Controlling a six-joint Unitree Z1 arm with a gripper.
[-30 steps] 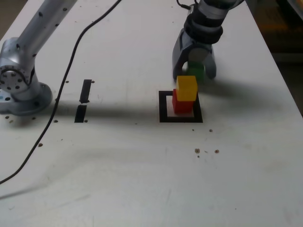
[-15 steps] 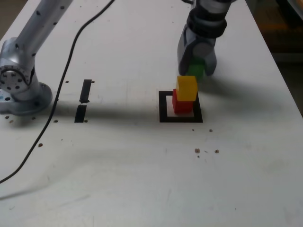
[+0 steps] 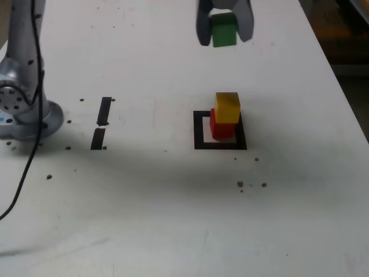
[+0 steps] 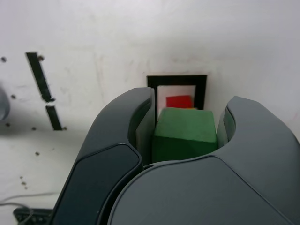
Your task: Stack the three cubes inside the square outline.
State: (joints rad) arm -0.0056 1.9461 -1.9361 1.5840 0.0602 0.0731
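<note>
We see the gripper (image 3: 224,26) clamped on the green cube (image 3: 223,30), high above the table (image 3: 173,196), yellow cube (image 3: 228,107) on red cube (image 3: 217,127), inside the square outline (image 3: 199,130)

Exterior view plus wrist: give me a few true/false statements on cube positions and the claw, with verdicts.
1. The claw holds the green cube in the air. True.
2. The yellow cube sits on the red cube. True.
3. The red cube lies outside the square outline. False: it stands inside the outline, at the bottom of the stack.
4. The green cube is already on top of the stack. False: it is in the claw, apart from the stack.
5. Two short black strips lie toward the exterior view's left of the outline. True.
</note>
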